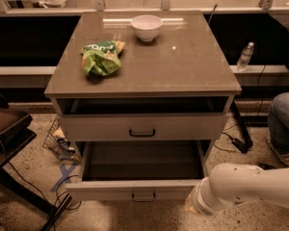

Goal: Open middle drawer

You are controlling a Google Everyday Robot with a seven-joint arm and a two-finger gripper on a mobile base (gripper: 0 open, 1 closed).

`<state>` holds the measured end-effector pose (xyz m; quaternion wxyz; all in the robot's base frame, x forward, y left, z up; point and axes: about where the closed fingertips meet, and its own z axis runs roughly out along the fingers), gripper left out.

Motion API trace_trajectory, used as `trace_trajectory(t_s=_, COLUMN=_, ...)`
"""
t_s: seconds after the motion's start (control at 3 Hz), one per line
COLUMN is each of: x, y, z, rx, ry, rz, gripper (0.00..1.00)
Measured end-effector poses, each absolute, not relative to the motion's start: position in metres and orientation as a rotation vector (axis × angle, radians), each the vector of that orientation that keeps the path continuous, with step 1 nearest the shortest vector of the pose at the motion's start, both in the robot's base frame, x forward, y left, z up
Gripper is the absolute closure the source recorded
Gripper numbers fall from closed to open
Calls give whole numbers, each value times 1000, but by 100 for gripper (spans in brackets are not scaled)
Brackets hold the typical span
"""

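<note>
The middle drawer (143,190) of the grey-beige cabinet is pulled well out, its dark inside bare, with its small bar handle (143,196) at the centre of the front panel. The drawer above it (142,127) is pushed in. My white arm (245,189) comes in from the lower right. My gripper (190,207) is at its end, just below and beside the right end of the open drawer's front panel, mostly hidden behind the wrist.
A white bowl (146,27) and a green snack bag (102,57) lie on the cabinet top (183,66). A water bottle (244,57) stands on the ledge at the right. A person's leg (283,124) is at the right. A dark chair (7,129) and cables are at the left.
</note>
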<state>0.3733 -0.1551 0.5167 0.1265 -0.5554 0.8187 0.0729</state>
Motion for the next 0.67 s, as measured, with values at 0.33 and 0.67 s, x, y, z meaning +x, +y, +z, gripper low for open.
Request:
trace_trajectory(t_s=0.33, x=394, y=-157, z=514, rx=-1648, ry=2330, rz=193, gripper=100)
trace_trajectory(t_s=0.67, x=441, y=-159, z=509, rx=-1696, ry=2232, rz=163, gripper=100)
